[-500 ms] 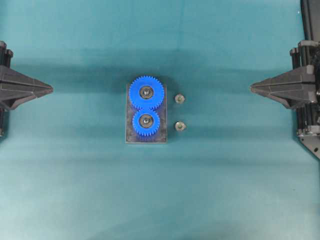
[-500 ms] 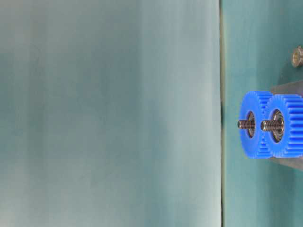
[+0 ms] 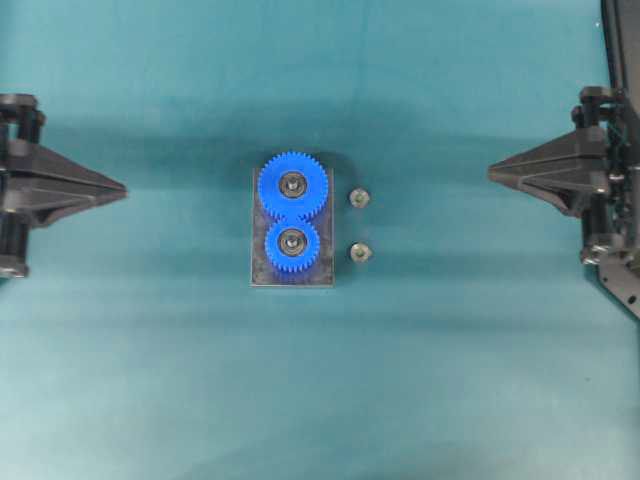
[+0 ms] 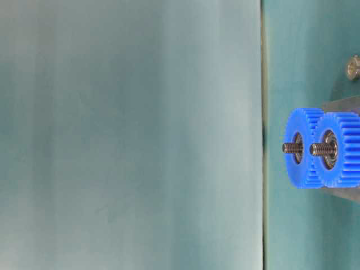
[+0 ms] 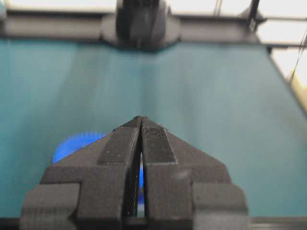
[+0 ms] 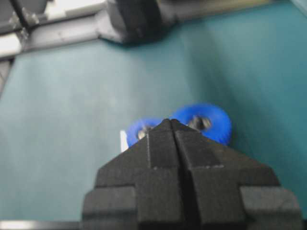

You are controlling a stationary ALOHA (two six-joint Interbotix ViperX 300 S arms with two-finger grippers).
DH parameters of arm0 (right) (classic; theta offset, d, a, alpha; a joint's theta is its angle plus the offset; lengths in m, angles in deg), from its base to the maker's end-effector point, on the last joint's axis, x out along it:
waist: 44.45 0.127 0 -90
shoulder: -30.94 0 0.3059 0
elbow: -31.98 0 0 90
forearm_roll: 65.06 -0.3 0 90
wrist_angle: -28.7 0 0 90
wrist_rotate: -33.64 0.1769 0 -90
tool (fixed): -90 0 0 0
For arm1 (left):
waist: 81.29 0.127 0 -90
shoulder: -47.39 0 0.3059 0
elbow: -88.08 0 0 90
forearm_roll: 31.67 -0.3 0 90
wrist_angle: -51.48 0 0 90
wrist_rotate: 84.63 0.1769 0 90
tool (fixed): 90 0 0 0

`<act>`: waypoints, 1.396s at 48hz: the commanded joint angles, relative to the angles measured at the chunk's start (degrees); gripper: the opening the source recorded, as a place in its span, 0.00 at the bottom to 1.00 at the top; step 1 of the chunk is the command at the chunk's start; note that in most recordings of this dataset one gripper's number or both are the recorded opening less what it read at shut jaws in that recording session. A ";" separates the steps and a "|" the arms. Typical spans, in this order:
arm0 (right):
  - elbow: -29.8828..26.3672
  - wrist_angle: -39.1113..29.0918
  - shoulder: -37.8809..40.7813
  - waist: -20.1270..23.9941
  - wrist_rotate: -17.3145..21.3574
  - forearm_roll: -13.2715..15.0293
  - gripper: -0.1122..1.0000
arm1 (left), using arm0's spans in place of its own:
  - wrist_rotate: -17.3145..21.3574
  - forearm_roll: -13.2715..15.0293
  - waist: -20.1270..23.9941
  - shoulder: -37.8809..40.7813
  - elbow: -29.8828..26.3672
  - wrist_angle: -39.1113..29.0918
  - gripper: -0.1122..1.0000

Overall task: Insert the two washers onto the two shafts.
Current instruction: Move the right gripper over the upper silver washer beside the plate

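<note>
Looking down from above, the job has not really begun. Two blue gears sit on a dark block [image 3: 292, 282] in the middle of the frame. The big gear [image 3: 294, 185] is above the small gear [image 3: 292, 242], and their teeth meet. Each gear has a metal shaft poking out of its middle. In the table-level view the far shaft [image 4: 289, 148] and the near shaft [image 4: 316, 149] both look bare, with nothing slipped over them yet.

Two little metal rings lie on the green table [image 3: 450, 380], just to the right of the block. The upper washer [image 3: 359, 198] is beside the big gear, and the lower washer [image 3: 361, 252] is beside the small gear. They are too small to tell if they are washers or nuts, but they are the only loose parts, so I think one of them is the piece to move. Neither is touched by anything.

The left gripper [image 3: 118, 187] is at the left edge of the frame, well apart from the gears. Its jaws are pressed together with nothing between them, as its wrist view shows. The right gripper [image 3: 494, 172] is at the right edge, also well apart, squeezed closed and empty.

So every step is left, I think: reach for a ring, pick it up, carry it over a shaft and drop it on.
</note>
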 commanded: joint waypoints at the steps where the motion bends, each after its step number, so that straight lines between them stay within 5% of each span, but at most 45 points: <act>1: -3.43 -4.57 2.37 -1.58 0.44 -0.09 0.11 | 0.09 -0.18 0.44 1.76 -1.93 -1.14 0.10; 10: -6.68 -11.07 9.67 -4.22 0.26 0.35 0.11 | -0.09 -0.18 0.53 4.57 -2.46 -2.90 0.10; 26: -9.49 -11.34 25.49 -5.54 0.18 2.20 0.11 | -0.09 -0.18 0.70 11.07 -3.43 -4.66 0.10; 46: -21.62 -14.85 45.97 -7.38 -1.23 3.16 0.12 | -0.09 -0.18 0.53 15.91 -6.06 -8.35 0.10; 53: -24.35 -17.84 50.98 -7.73 -3.43 3.87 0.33 | 0.09 -0.18 0.44 16.26 -6.33 -8.35 0.10; 62: -27.86 -21.62 54.67 -8.44 -4.31 3.96 0.82 | 0.26 -0.18 0.53 16.79 -5.89 -8.35 0.10; 67: -29.09 -22.06 55.72 -8.44 -4.39 3.96 0.81 | 0.26 -0.18 0.44 17.05 -5.98 -8.35 0.10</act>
